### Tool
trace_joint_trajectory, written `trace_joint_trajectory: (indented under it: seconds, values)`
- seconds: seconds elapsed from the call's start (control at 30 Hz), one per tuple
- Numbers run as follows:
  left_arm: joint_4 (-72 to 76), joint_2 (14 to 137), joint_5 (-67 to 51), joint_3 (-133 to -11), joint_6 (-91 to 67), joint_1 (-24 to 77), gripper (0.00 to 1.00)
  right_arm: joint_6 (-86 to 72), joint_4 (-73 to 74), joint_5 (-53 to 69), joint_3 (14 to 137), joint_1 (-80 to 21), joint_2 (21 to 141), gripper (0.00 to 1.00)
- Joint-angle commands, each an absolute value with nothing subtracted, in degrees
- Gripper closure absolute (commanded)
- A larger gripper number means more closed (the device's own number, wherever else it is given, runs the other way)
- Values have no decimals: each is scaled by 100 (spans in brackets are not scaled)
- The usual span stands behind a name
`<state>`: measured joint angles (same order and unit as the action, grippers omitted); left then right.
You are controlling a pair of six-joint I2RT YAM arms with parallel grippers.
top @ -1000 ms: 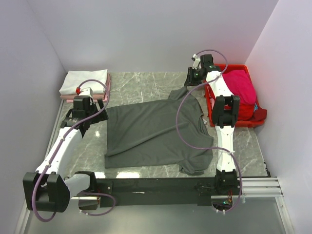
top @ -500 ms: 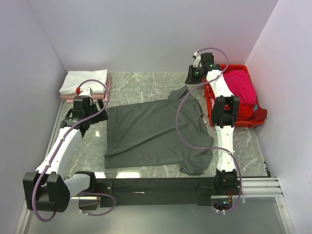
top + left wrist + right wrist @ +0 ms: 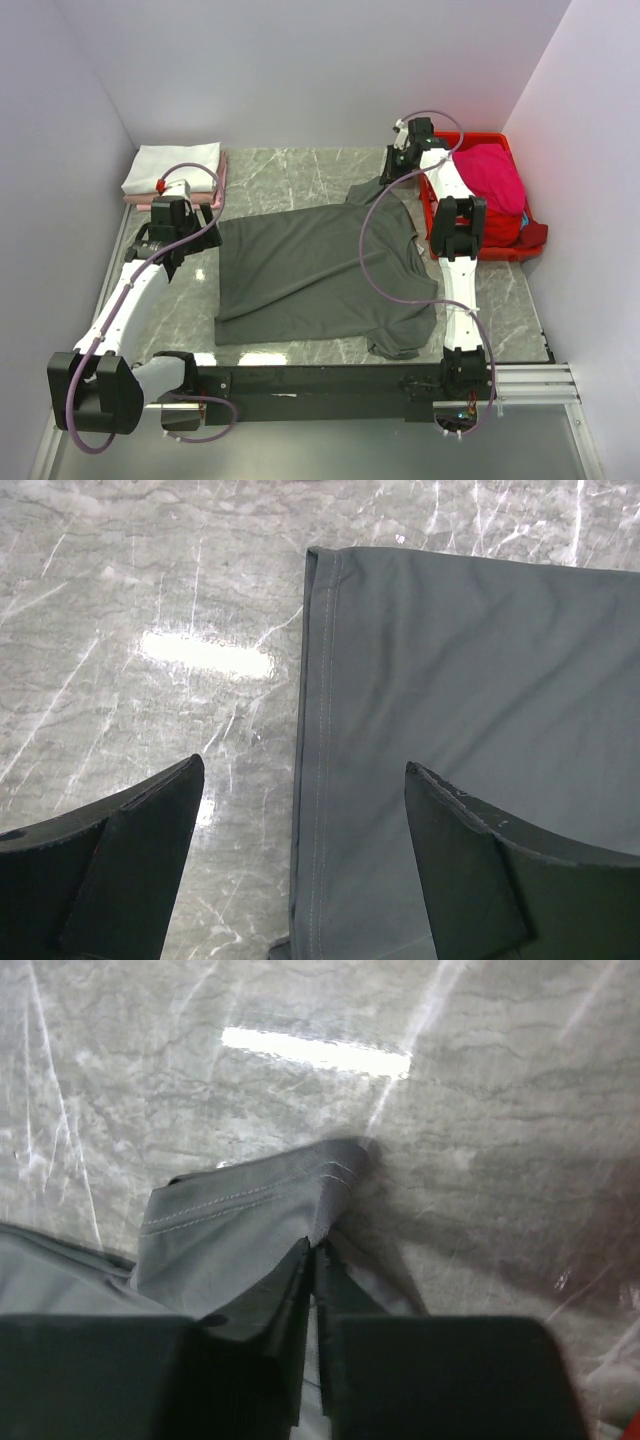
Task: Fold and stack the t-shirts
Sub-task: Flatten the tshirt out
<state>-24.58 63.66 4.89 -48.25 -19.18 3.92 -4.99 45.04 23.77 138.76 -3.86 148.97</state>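
Note:
A dark charcoal-grey t-shirt lies spread flat on the marble table. My right gripper is shut on the tip of its far sleeve, which is lifted a little off the table. My left gripper is open, well above the shirt's left hem, one finger over the bare table and the other over the cloth. A folded white t-shirt lies on a pale pink one at the far left. A magenta t-shirt lies in the crate.
A red plastic crate stands at the far right, against the right wall. White walls close in the table on three sides. The black rail with the arm bases runs along the near edge.
My right gripper has moved slightly left and towards the table and closed on the sleeve tip. The left arm has not moved.

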Motion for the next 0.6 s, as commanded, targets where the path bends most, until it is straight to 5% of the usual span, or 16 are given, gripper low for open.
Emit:
trace_joint_trajectory:
  seconds: [0.0,0.07,0.57]
  values:
    - [-2294,6372,562,-4992,-1872,378,14,-545,4438,2627,14124,-378,14792,94]
    - [-2294,6390,562,-4992,-1872,378,14,-519,4342,2706,14045,-378,14687,100]
    - [-2303,6451,466,-5010,-1855,378,14,1107,3691,3638,11576,-492,12631,100]
